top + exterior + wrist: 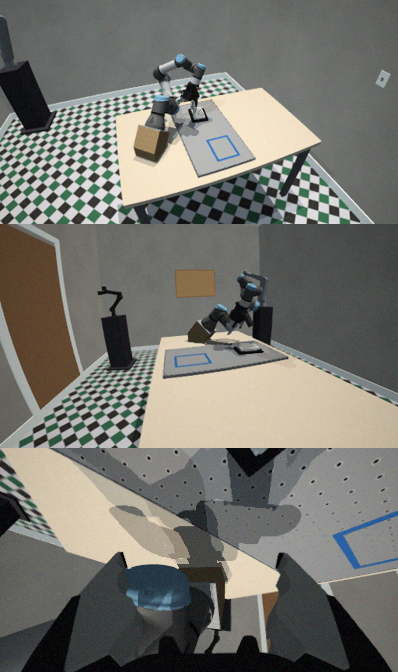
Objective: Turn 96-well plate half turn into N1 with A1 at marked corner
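Note:
The pale 96-well plate (199, 113) (249, 347) lies in the black plate nest N1 (199, 120) (249, 352) at the far end of the grey board. Its cut corner and the A1 mark are too small to make out. In the wrist view only a corner of the nest (250, 468) shows at the top edge. My gripper (188, 104) (240, 329) (201, 553) is open and empty. It is tilted and stands above the board near the nest, on the side towards the arm's base. The wrist view looks back at the arm's base.
The grey perforated board (202, 163) (225, 360) lies on the wooden table (272, 124) (233, 403). A blue outlined rectangle (228, 158) (193, 365) (345, 552) is marked at the board's other end. The arm's brown base block (149, 141) stands beside the board.

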